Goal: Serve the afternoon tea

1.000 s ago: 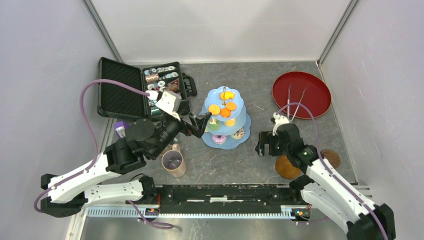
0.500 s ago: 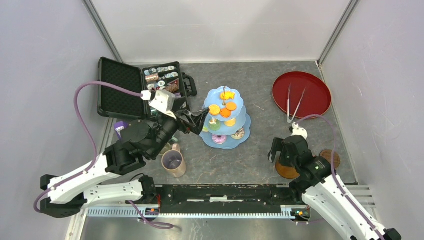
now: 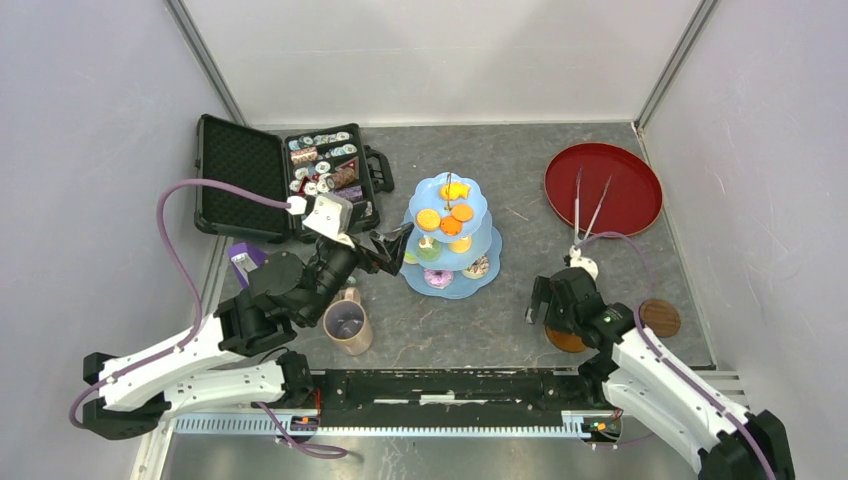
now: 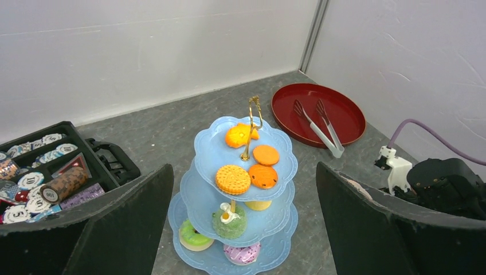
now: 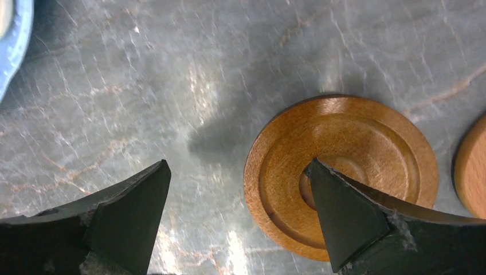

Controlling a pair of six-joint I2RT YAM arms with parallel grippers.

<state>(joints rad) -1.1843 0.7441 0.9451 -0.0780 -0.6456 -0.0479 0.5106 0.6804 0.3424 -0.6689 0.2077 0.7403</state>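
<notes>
Right gripper [image 5: 238, 166], spread wide, straddles the coaster [image 5: 355, 143] edge; cake stand [image 5: 8, 40] well apart.

Bright even light; soft shadows; tabletop [image 5: 172, 86] glare, slight blur

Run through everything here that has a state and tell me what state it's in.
Left gripper, open, empty.
Right gripper, open, empty.
Coaster, flat, bare, below Right gripper.
Cake stand, upright, loaded.
Tan mug, upright, unheld.
Black case, open.
Tongs, lying in red tray.
</notes>
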